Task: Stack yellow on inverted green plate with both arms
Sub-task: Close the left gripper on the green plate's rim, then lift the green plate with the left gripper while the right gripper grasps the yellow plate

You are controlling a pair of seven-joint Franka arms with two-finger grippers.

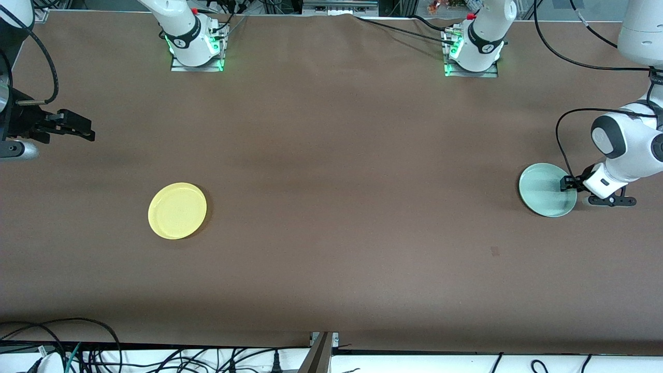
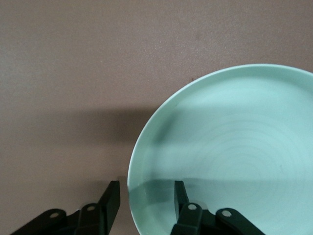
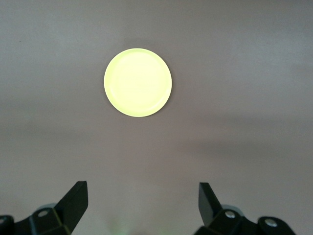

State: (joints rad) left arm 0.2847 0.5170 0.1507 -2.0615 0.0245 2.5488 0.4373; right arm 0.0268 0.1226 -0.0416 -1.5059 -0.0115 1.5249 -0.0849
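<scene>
Pale mint-green round plate [image 2: 230, 152] flat on worktop [image 1: 331, 207], left arm's end; rim straddled by left gripper [image 2: 145, 198], jaws part-open, 1 finger each side. Rim to be pinched firmly before flip. Bright yellow round plastic plate [image 1: 177, 210] at right arm's end; right gripper [image 3: 143, 200] waits above, jaws wide.

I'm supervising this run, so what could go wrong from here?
1. The left gripper straddles only the rim of the green plate with open fingers, so a thin edge grip might slip during flipping.
2. The yellow plate lies flat on the table, apart from the open right gripper, and may be awkward to grasp.
</scene>
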